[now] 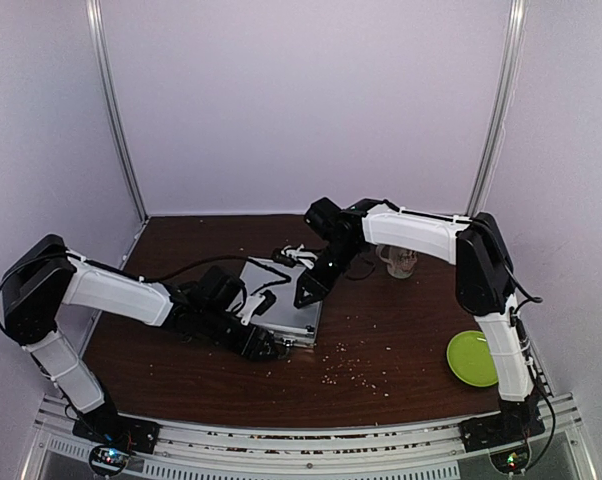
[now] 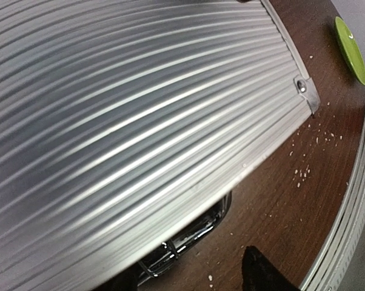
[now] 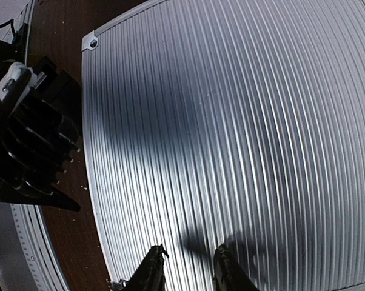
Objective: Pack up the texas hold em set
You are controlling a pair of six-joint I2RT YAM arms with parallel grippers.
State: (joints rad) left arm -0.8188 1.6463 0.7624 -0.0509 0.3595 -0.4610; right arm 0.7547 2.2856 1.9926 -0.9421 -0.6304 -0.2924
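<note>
The brown table (image 1: pixel 411 310) carries the silver case (image 1: pixel 286 318) lying flat near its middle, lid down, ribbed top filling both wrist views. The right gripper (image 3: pixel 191 270) hangs low over the lid's far right part, its 2 fingers held apart with nothing between them. The left gripper (image 1: pixel 266 345) sits at the case's near edge beside a chrome fitting (image 2: pixel 182 242); whether its jaws are spread or clenched I cannot tell. A lime green plate (image 1: pixel 471 358) lies well to the right, a mug (image 1: pixel 399 262) stands behind, and crumbs (image 1: pixel 356 375) dot the near tabletop
</note>
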